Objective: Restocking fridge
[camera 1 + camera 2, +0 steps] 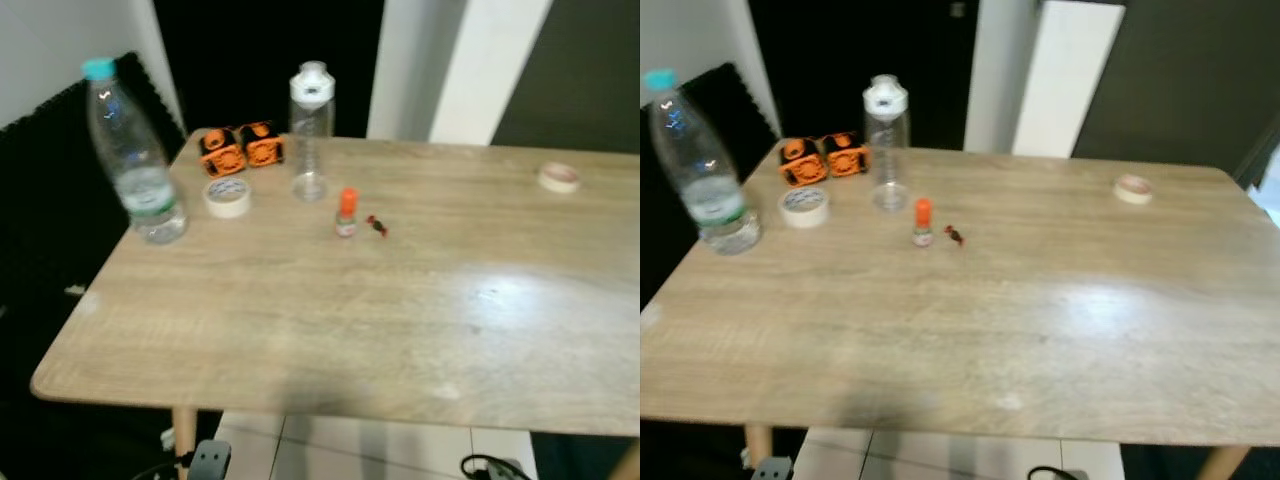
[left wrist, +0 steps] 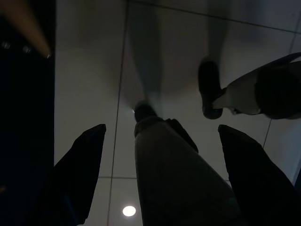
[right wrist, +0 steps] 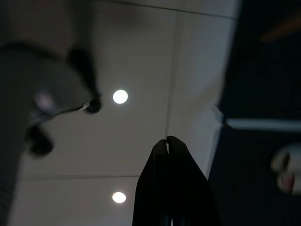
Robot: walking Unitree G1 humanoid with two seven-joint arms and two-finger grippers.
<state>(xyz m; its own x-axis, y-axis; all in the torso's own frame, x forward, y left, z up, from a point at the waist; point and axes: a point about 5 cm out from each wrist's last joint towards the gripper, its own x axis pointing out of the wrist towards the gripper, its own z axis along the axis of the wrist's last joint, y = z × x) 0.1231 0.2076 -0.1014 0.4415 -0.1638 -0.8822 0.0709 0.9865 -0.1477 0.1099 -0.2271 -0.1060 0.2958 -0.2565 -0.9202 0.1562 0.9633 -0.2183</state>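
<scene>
Two bottles up on the wooden table [image 1: 400, 330], both standing straight with the long side pointing up. Left eye view first: a big water bottle [image 1: 135, 160] with a teal cap at the table's left edge, and a clear bottle [image 1: 311, 130] with a white cap further back, near the middle. Between them, a tape roll [image 1: 228, 196] lying flat and two orange blocks [image 1: 240, 148] side by side just behind it. Just in front of the clear bottle, a little orange-capped bottle [image 1: 346, 213] with a tiny red thing [image 1: 376, 225] right beside it. Far off at the right, a second tape roll [image 1: 558, 177].

Right eye view: same table, same things, the big water bottle close to the left corner.

Left wrist view: left gripper [image 2: 162, 127] hanging low over the tiled floor [image 2: 84, 70], fingers [image 2: 75, 174] spread wide apart, nothing between them.

Right wrist view: right gripper [image 3: 167, 141] also down by the floor, fingers pressed together on nothing (very dark here).

Likely first pick for the fridge: the big water bottle. Up above both grippers and off to the left, so nearer the left arm, already spread and ready. Best taken from the side, around the round middle, to keep it upright.
</scene>
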